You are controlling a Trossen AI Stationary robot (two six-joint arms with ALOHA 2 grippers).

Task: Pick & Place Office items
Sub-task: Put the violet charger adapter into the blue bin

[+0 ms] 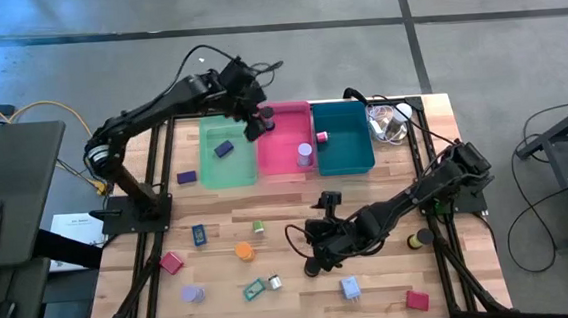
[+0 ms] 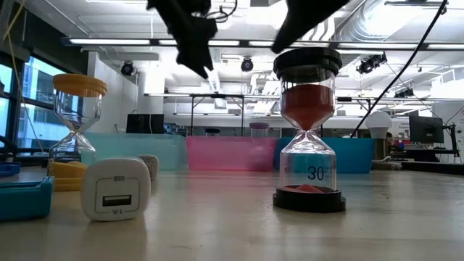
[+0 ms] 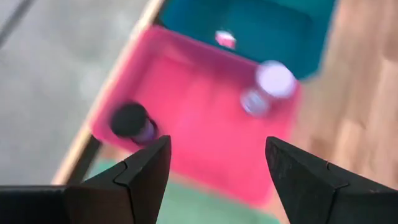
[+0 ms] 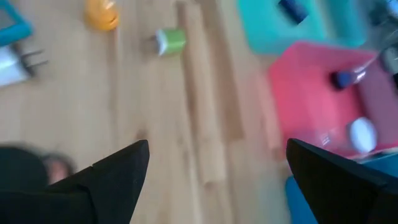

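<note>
The left gripper hangs over the seam between the green tray and the pink tray, toward twelve o'clock on the table; in the left wrist view its fingers stand wide apart with nothing between them, and below them a black-capped hourglass lies in the pink tray next to a purple-capped hourglass. The teal tray sits to the right of the pink one and holds a small pink piece; a dark blue block lies in the green tray. The right gripper is well above the table a little toward five o'clock of centre, and in the right wrist view its fingers are spread wide and empty. Loose items lie across the six o'clock half of the table: a green cylinder and an orange hourglass near the middle, a teal clip and a white charger toward six o'clock, a red block toward five, a pink block and a purple cylinder toward seven to eight, a blue block and a purple block toward nine. In the low view a black hourglass with red sand stands upright on the table.
</note>
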